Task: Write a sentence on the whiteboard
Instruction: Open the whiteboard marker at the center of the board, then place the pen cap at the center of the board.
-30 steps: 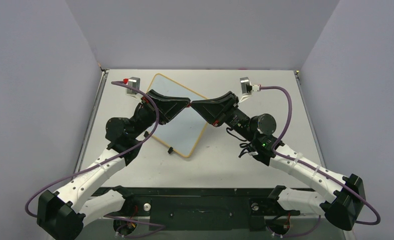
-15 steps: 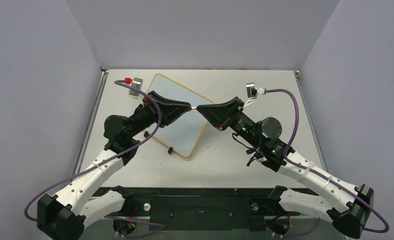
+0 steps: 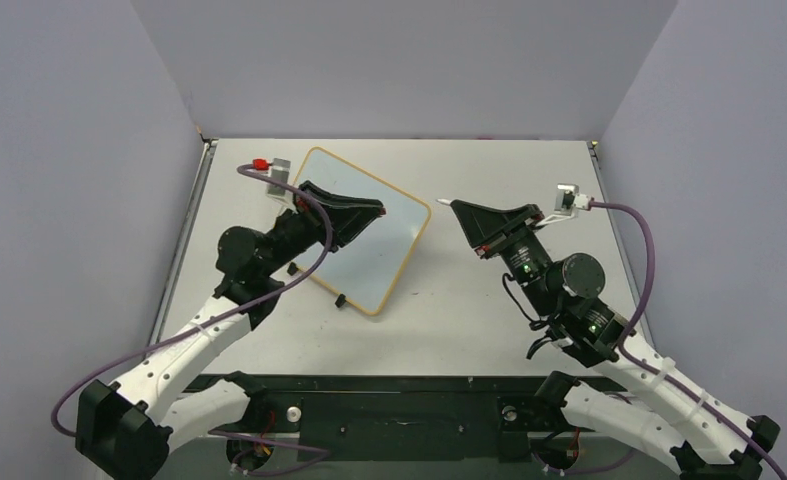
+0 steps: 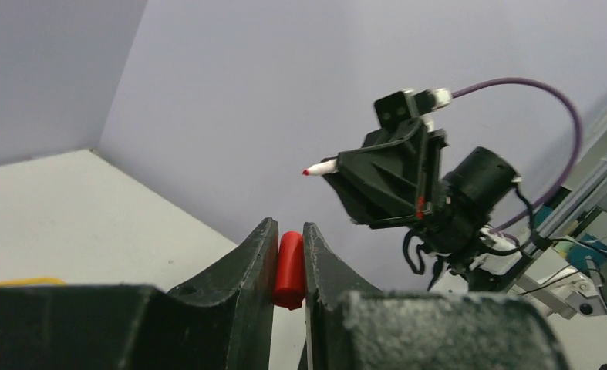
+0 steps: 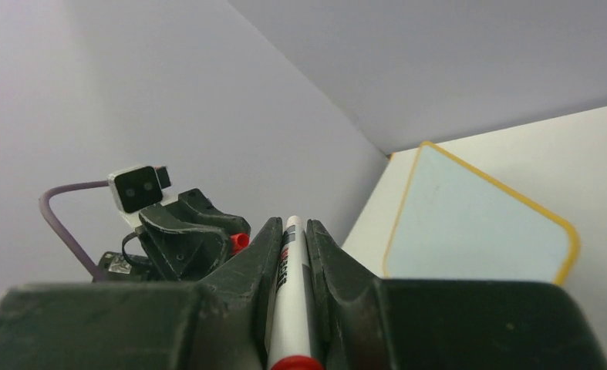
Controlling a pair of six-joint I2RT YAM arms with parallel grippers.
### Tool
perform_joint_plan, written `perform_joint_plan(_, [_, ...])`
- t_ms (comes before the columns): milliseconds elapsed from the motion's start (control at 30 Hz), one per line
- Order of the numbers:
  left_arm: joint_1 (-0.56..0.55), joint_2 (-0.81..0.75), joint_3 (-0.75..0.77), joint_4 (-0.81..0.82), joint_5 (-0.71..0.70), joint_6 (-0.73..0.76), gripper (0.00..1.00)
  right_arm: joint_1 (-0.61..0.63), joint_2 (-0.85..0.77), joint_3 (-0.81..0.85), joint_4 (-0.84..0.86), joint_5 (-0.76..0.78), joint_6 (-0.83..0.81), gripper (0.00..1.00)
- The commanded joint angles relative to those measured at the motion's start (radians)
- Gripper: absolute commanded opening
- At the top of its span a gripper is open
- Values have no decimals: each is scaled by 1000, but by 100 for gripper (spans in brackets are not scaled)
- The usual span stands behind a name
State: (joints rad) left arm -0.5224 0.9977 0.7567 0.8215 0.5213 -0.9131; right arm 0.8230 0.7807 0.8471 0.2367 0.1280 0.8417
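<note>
The whiteboard (image 3: pixel 394 245) stands tilted on the table, yellow-framed, partly under my left arm. It also shows in the right wrist view (image 5: pixel 477 231). No red sentence shows on its visible surface. My left gripper (image 3: pixel 377 212) hovers over the board, shut on a red marker cap (image 4: pixel 288 270). My right gripper (image 3: pixel 461 208) is right of the board, above the table, shut on a white marker (image 5: pixel 288 297). The marker's uncapped red tip (image 4: pixel 308 171) points at the left gripper. The two grippers are apart.
Black clips (image 3: pixel 340 299) sit on the board's near edge. The grey table (image 3: pixel 489 180) is enclosed by purple-grey walls at the back and both sides. Purple cables loop off both wrists.
The grippers were tip to tip over the board. My right arm has drawn back to the right with the marker, leaving the red cap in my left gripper.
</note>
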Motion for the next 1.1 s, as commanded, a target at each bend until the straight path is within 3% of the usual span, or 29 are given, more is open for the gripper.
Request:
perform_joint_plan(0, [-106, 69, 66, -278, -104, 254, 0, -9, -88, 9, -199, 190, -164, 0])
perform_joint_plan(233, [-303, 312, 92, -464, -278, 472, 0, -15, -150, -24, -370, 393, -288, 0])
perform_joint_plan(400, [-457, 567, 203, -537, -405, 576, 0, -18, -169, -43, -408, 470, -317, 0])
perform_joint_plan(700, [-525, 846, 261, -488, -513, 681, 1, -25, -210, -50, -476, 526, -335, 0])
perform_joint_plan(800, [-532, 880, 272, -492, -512, 685, 10, -28, -219, -55, -482, 530, -339, 0])
perform_joint_plan(1067, [-541, 845, 263, -510, -534, 672, 52, -28, -230, -66, -490, 532, -342, 0])
